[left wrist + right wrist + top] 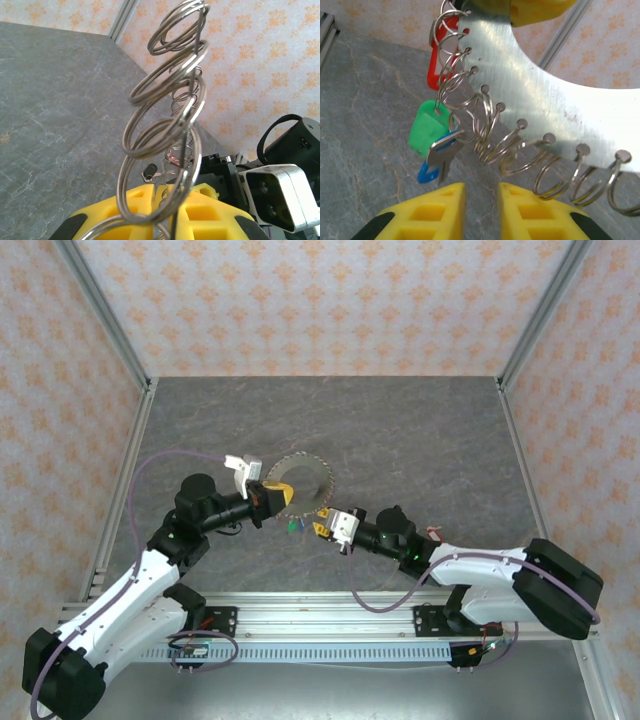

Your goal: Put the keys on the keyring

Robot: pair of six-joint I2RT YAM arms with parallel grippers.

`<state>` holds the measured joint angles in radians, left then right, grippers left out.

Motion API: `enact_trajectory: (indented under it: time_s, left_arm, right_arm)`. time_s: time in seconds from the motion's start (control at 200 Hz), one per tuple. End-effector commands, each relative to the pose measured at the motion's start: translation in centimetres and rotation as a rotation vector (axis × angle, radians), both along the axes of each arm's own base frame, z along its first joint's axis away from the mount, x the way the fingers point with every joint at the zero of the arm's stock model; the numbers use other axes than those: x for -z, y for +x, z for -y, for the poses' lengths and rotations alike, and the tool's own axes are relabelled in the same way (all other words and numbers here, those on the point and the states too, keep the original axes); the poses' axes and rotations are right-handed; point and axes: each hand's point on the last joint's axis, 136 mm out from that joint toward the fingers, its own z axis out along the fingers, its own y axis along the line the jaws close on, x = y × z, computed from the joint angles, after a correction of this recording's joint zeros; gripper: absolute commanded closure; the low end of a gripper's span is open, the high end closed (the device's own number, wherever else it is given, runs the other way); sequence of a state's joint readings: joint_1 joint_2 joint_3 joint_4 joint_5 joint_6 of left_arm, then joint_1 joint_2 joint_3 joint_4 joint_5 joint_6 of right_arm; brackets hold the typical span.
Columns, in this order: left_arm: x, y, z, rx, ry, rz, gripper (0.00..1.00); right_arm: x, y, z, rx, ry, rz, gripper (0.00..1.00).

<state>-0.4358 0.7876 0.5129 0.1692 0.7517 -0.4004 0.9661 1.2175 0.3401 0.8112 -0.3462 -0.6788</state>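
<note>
The keyring [305,480] is a flat grey metal ring with several small wire split rings along its rim, held up off the table. My left gripper [270,496] is shut on its left edge. In the left wrist view the keyring [170,100] rises edge-on from between the yellow fingers [130,210]. Red [438,55], green [426,127] and blue [427,172] tagged keys and a bare silver key [442,150] hang from the keyring [535,95]. My right gripper [481,202] stands open just below them, nothing between its fingers. A small black piece [150,171] shows by the keyring's rings.
The grey stone-patterned table [420,430] is walled by patterned panels and aluminium posts [105,315]. The right arm's wrist [280,192] sits close beside the left gripper. Purple cables [150,465] loop beside both arms.
</note>
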Motion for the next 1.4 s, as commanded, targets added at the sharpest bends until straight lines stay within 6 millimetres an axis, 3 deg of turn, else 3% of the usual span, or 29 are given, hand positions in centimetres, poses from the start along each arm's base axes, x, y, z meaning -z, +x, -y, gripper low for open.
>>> enact_trajectory:
  time_s: [0.0,0.135,0.53,0.721,1.001,1.221,1.396]
  left_arm:
    - [-1.1,-0.2,-0.1,0.012,-0.012,0.059,1.00]
    - [-1.4,-0.2,0.0,0.012,-0.015,0.066,1.00]
    - [-1.4,0.0,-0.4,-0.015,-0.009,0.068,1.00]
    - [-1.3,0.2,-0.5,-0.025,-0.010,0.064,1.00]
    - [-1.2,0.4,-0.5,-0.038,-0.012,0.052,1.00]
    - [-1.0,0.5,-0.7,-0.047,-0.008,0.043,1.00]
    - [-0.8,0.6,-0.7,-0.053,-0.004,0.038,1.00]
  right_arm:
    - [-3.5,0.3,-0.2,0.012,0.121,0.082,0.78]
    - [-3.9,-0.3,-0.7,-0.029,0.127,0.073,0.82]
    - [-1.0,-0.5,0.6,0.009,0.067,0.023,0.79]
    - [-3.5,-1.8,0.7,-0.043,0.132,0.060,0.81]
    - [-4.9,-2.5,-0.2,-0.108,0.170,0.085,0.81]
    - [-5.4,-2.3,-0.9,-0.120,0.180,0.091,0.81]
    - [-5.4,-0.9,-1.0,-0.054,0.189,0.100,0.79]
